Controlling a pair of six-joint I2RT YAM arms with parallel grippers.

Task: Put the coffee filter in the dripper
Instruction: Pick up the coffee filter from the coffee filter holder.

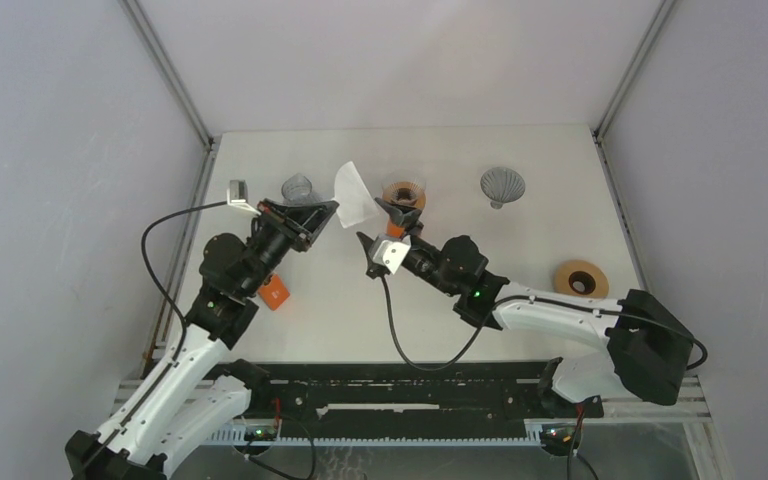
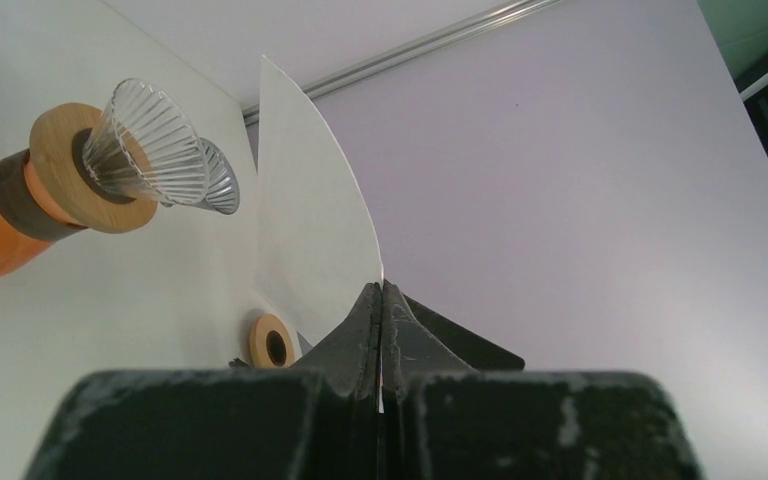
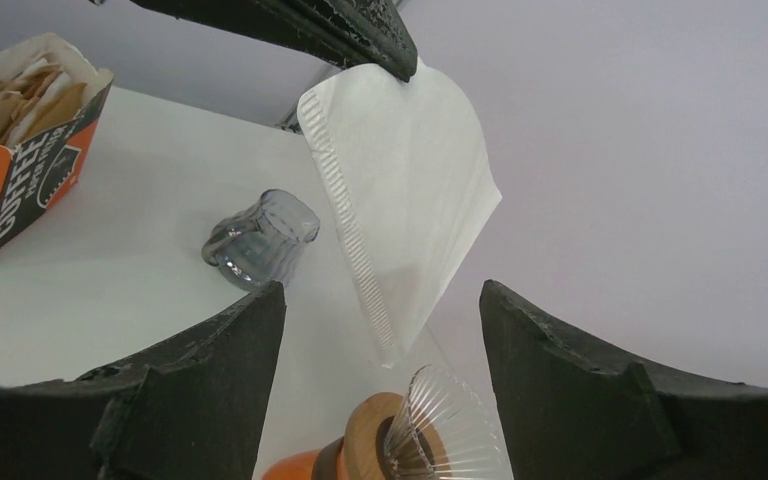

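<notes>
The left gripper (image 2: 381,292) pinched the thin, white paper coffee filter (image 2: 310,220), and the right gripper (image 1: 370,220) fingers stood apart near the ribbed glass dripper (image 3: 442,436).

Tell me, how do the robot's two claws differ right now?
The left gripper is shut, pinching the coffee filter by its edge; the right gripper is open and holds nothing. The left gripper holds the filter up above the table, while the right gripper faces that filter from close to the dripper. Both are black two-finger claws.
</notes>
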